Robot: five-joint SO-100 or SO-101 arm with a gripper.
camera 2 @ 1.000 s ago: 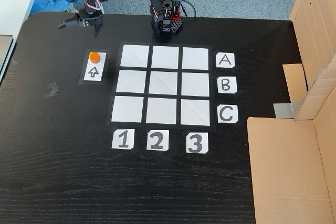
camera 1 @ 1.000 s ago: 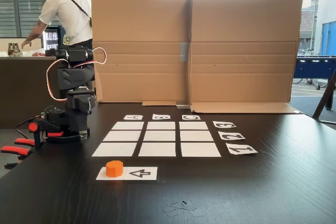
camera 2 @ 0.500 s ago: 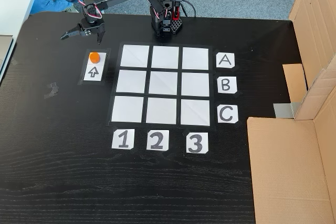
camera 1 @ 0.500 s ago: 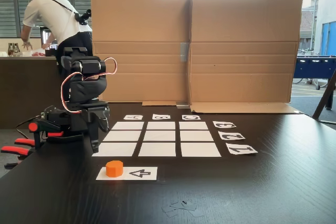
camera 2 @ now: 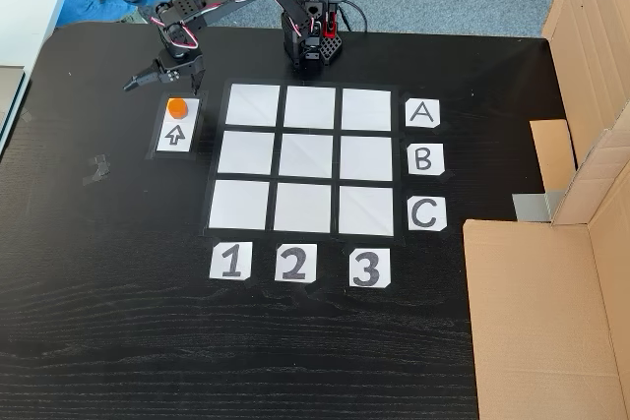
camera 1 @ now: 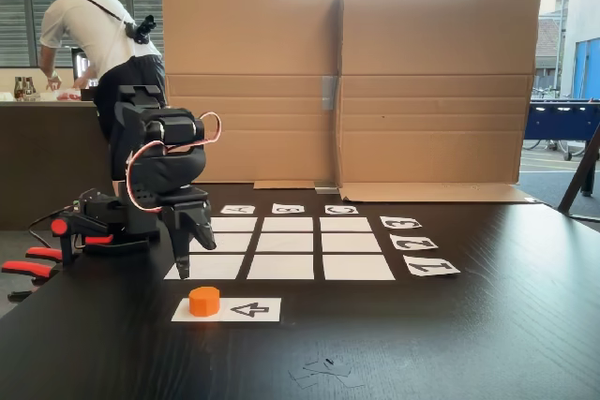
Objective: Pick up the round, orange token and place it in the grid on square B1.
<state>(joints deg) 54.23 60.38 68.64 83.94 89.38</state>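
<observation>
The orange token (camera 1: 203, 301) (camera 2: 176, 106) sits on one end of a white arrow card (camera 1: 246, 309) (camera 2: 176, 135), just outside the grid (camera 1: 280, 243) (camera 2: 308, 158) of white paper cells. Square B1 (camera 1: 280, 267) (camera 2: 244, 152) lies bare, the middle cell of the row beside label 1. My gripper (camera 1: 193, 258) (camera 2: 162, 83) hangs open just beyond the token on the robot's side, a little above the table, fingers pointing down. Nothing is between the fingers.
A tall cardboard wall (camera 1: 347, 81) (camera 2: 551, 272) stands along the grid's far side in the front fixed view. Orange-red clamps (camera 1: 33, 264) hold the arm's base at the table edge. A person (camera 1: 94, 35) stands behind the table. Small tape scraps (camera 1: 323, 369) lie near the front.
The arm has swung out from its base toward the arrow card, and the open gripper has come down close to the token. The token has not moved.
</observation>
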